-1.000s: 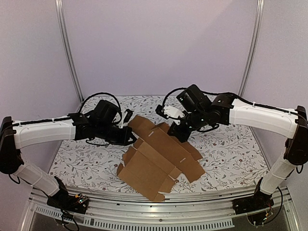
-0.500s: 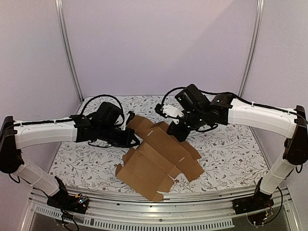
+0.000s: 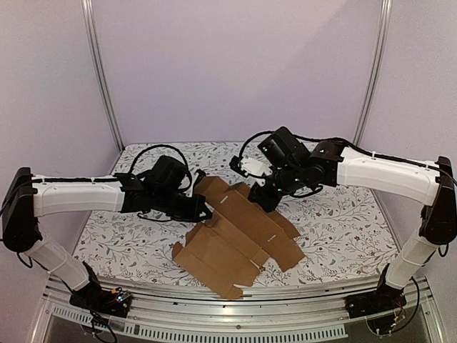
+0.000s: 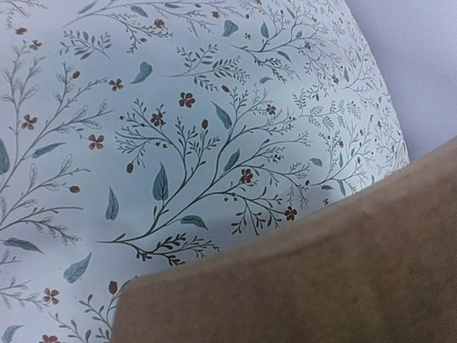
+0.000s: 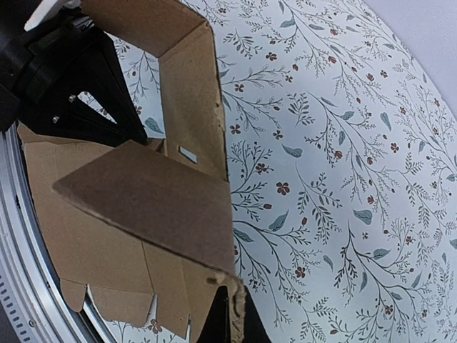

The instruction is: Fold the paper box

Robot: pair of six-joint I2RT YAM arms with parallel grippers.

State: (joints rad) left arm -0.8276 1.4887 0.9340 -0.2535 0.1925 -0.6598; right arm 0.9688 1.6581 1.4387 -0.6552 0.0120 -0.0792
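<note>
Top external view gives you the paper box lying partly unfolded in the middle of the floral-patterned table, with the left gripper at its left edge and the right gripper at its far flap. Right wrist view shows you that claw's dark fingers, cut off at the bottom edge, pinched tight on a raised flap. Left wrist view hides its own fingers behind cardboard; that claw is fully closed, but you cannot tell whether it pinches the box.
</note>
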